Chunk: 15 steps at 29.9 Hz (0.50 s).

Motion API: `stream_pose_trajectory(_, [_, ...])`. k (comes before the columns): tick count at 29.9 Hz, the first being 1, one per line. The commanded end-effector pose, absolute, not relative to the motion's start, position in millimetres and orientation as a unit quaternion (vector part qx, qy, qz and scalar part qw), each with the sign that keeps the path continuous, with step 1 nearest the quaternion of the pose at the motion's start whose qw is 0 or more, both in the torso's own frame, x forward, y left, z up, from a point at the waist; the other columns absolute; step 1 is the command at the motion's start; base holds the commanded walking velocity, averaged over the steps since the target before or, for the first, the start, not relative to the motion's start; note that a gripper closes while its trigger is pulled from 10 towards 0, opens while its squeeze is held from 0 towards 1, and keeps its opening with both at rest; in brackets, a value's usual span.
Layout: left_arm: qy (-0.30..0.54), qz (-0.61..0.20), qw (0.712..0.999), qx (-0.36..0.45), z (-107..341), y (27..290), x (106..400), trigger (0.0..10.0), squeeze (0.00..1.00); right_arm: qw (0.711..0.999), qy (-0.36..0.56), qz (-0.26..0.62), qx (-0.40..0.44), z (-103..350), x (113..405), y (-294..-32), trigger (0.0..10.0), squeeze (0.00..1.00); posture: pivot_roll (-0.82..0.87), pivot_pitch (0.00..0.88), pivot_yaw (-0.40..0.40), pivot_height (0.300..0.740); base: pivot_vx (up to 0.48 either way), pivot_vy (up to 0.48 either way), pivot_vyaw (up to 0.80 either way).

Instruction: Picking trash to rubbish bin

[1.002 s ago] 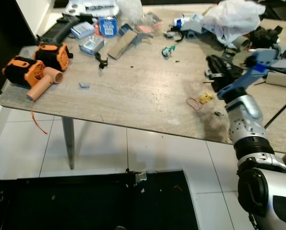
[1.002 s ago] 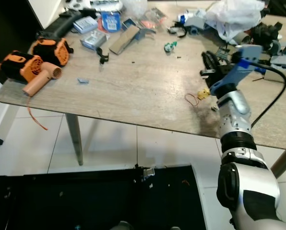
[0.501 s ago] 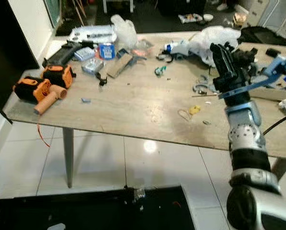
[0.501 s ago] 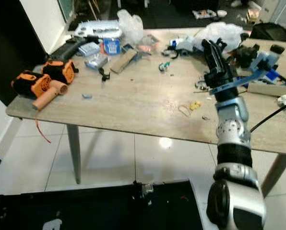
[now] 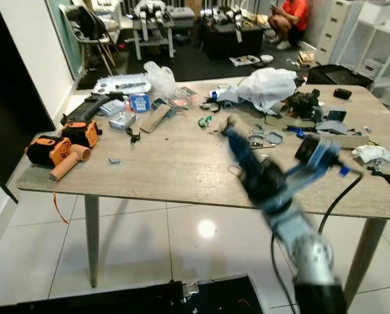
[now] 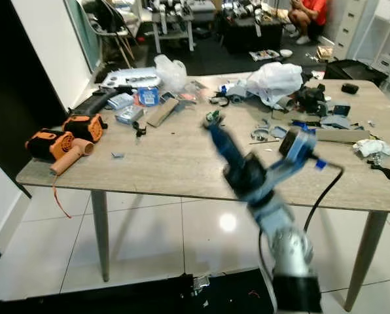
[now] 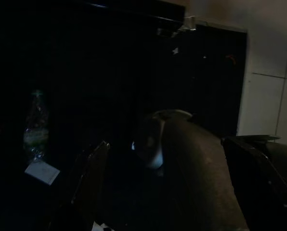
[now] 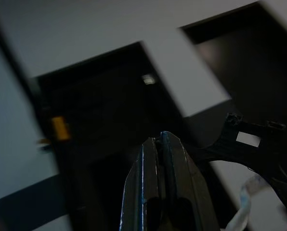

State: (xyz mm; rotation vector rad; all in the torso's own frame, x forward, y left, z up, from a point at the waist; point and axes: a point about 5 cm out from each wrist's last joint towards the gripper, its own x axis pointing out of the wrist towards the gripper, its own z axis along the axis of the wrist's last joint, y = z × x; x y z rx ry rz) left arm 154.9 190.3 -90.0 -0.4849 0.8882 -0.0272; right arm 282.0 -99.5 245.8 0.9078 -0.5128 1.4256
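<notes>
Nearest to us, at the bottom of the head views, lies the black rim of what we take to be the rubbish bin (image 5: 201, 291), low on the tiled floor (image 5: 136, 242) in front of the worktop (image 5: 175, 170). Our right claw (image 8: 159, 144) is raised and blurred in front of the worktop's near edge; in its wrist view the two fingers are pressed together, and we cannot make out whether any scrap is pinched between them. We judge this to be the carry step, between a pick and the drop over the bin. The next move calls for bringing the claw down over the dark opening and parting the fingers there. Our left claw (image 7: 158, 192) hangs idle in the shade, fingers spread apart. Farther off, the worktop carries plenty to clear: an orange blower (image 5: 54, 149) at the left end, a white plastic bag (image 5: 267, 86) toward the back, crumpled white paper (image 5: 370, 153) at the right, and small litter between. Beyond, a person in a red top (image 5: 292, 13) crouches.
</notes>
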Motion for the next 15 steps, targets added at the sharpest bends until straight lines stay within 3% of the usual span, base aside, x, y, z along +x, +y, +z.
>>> stream_pose_trajectory(1, [0.441, -0.015, 0.866, -0.235, -94.0, 187.0, 146.6, 10.0, 0.00, 0.618, -0.210, 0.647, 0.395, 244.8, 273.5, -91.4, 10.0, 0.00, -0.10, 0.133, 0.059, 0.740, 0.000, 0.000, 0.00])
stream_pose_trajectory(5, [0.441, -0.022, 0.865, -0.241, -94.2, 181.2, 147.6, 10.0, 0.00, 0.681, -0.108, 0.613, 0.386, 210.0, 275.0, -71.0, 10.0, 0.00, -0.10, 0.134, 0.047, 0.740, 0.000, 0.000, 0.00])
stream_pose_trajectory(11, [0.450, -0.022, 0.860, -0.241, -96.6, 177.7, 142.7, 10.0, 0.00, 0.685, -0.065, 0.618, 0.380, 200.3, 268.1, -69.3, 10.0, 0.00, -0.11, 0.139, 0.044, 0.740, 0.000, 0.000, 0.00])
stream_pose_trajectory(15, [0.457, -0.026, 0.856, -0.239, -98.3, 173.7, 139.4, 10.0, 0.00, 0.692, -0.042, 0.615, 0.376, 194.4, 267.4, -69.2, 10.0, 0.00, -0.12, 0.141, 0.037, 0.740, 0.000, 0.000, -0.80])
